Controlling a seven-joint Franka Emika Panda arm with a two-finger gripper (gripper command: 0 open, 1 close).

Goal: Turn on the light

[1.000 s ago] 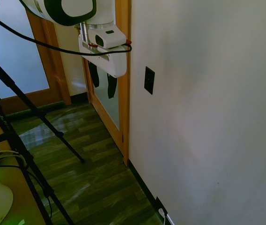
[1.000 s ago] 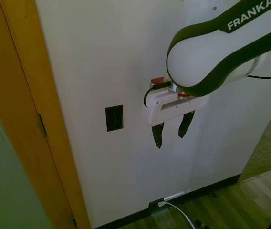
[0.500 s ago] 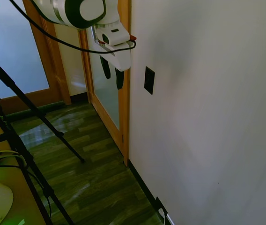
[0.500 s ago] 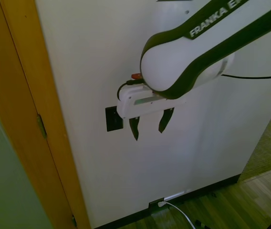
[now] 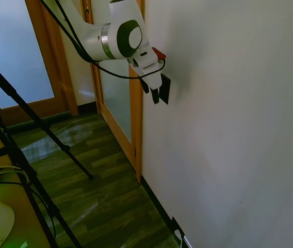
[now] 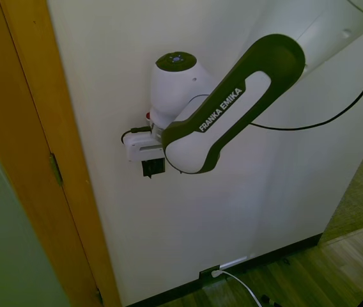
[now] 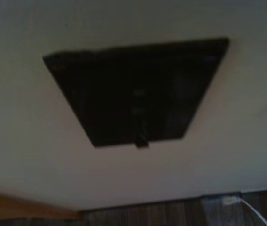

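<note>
The light itself is out of view. Its switch is a small black upright plate point(image 5: 166, 89) on the white wall, just right of the wooden door frame. My gripper point(image 5: 151, 95) is right up against the plate, with its dark fingers point(image 5: 155, 96) apart, so it is open and holds nothing. From the other side, the white hand covers the top of the switch plate point(image 6: 153, 167) and the dark fingers show against the black. The wrist view shows the black plate point(image 7: 138, 92) from very close, blurred and filling the middle of the picture.
A wooden door frame point(image 5: 135, 124) with a glass door runs beside the switch. At the baseboard sits a dark socket with a white plug and cord point(image 6: 216, 273). Dark wood flooring point(image 5: 105, 186) lies below.
The gripper has moved a short way in to the wall and now sits at the switch plate, turned to face it. The arm's elbow now crosses the wall in the second exterior view.
</note>
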